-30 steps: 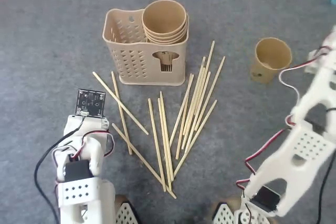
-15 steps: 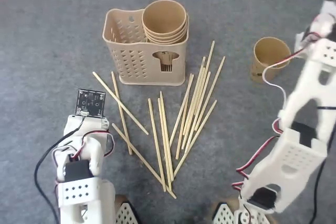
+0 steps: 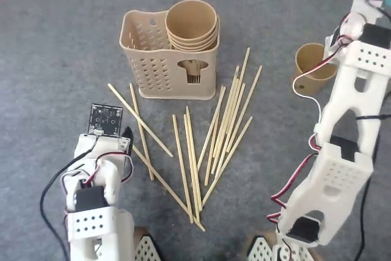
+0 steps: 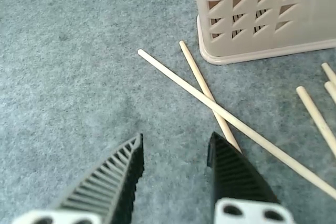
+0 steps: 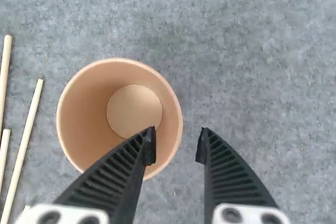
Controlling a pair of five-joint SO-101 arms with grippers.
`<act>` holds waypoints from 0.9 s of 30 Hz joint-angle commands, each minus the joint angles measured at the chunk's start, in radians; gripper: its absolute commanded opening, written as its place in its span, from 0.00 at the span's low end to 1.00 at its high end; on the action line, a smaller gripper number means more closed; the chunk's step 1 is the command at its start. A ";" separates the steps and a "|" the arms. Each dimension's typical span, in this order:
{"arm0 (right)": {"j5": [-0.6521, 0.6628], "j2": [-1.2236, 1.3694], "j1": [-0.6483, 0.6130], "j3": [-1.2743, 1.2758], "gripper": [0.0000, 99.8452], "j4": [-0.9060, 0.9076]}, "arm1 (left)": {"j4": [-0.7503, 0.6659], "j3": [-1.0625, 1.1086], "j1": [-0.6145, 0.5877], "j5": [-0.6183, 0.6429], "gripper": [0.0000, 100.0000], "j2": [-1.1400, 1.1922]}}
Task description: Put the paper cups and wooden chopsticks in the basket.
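A tan perforated basket (image 3: 153, 65) stands at the back centre with a stack of paper cups (image 3: 191, 22) in its right compartment. Several wooden chopsticks (image 3: 214, 132) lie fanned on the grey mat in front of it. One loose paper cup (image 3: 311, 68) stands upright at the right. My right gripper (image 5: 176, 132) is open above that cup (image 5: 131, 108), one finger over its inside and the other outside the rim. My left gripper (image 4: 176, 140) is open low over the mat, near two crossed chopsticks (image 4: 210, 106) and the basket's corner (image 4: 262, 19).
The right arm (image 3: 354, 90) stretches along the mat's right side, and the left arm (image 3: 98, 175) sits at the front left. Chopstick ends (image 5: 23, 129) lie close beside the loose cup. Bare mat lies left of the basket.
The right arm swung away from the right edge and stretched out over the loose cup. A black finger now shows beside the left wrist; that arm otherwise stayed put.
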 commanded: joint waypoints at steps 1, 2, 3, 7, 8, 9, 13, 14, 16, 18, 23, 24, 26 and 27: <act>-0.011 0.022 -0.007 -0.021 0.15 -0.030 | -0.025 -0.007 -0.005 -0.006 0.18 -0.023; -0.011 0.041 -0.007 -0.021 0.15 -0.033 | -0.025 -0.007 -0.005 -0.006 0.18 -0.023; -0.011 0.059 -0.005 -0.021 0.15 -0.041 | -0.025 -0.007 -0.005 -0.006 0.18 -0.023; -0.011 0.134 0.007 -0.021 0.14 -0.058 | -0.025 -0.007 -0.005 -0.006 0.18 -0.025; -0.011 0.150 0.008 -0.021 0.14 -0.064 | -0.025 -0.007 -0.005 -0.006 0.18 -0.025; -0.011 0.162 0.010 -0.021 0.14 -0.065 | -0.025 -0.007 -0.005 -0.006 0.18 -0.025; -0.011 0.153 0.010 -0.023 0.00 -0.051 | -0.025 -0.007 -0.005 -0.006 0.18 -0.025; -0.011 0.139 0.010 -0.023 0.02 -0.036 | -0.025 -0.007 -0.005 -0.006 0.18 -0.025; -0.011 0.101 0.010 -0.023 0.00 -0.013 | -0.025 -0.007 -0.005 -0.006 0.18 -0.025; -0.011 0.056 0.010 -0.023 0.01 0.010 | -0.025 -0.007 -0.005 -0.006 0.18 -0.025; -0.020 -0.084 0.004 -0.023 0.01 0.050 | -0.025 -0.005 -0.005 -0.006 0.18 -0.025; -0.023 -0.113 0.002 -0.023 0.01 0.051 | -0.025 -0.005 -0.005 -0.006 0.18 -0.025; -0.049 -0.170 -0.013 -0.023 0.01 0.050 | -0.025 -0.005 -0.005 -0.006 0.18 -0.025; -0.071 -0.199 -0.022 -0.023 0.01 0.048 | -0.025 -0.005 -0.005 -0.006 0.18 -0.025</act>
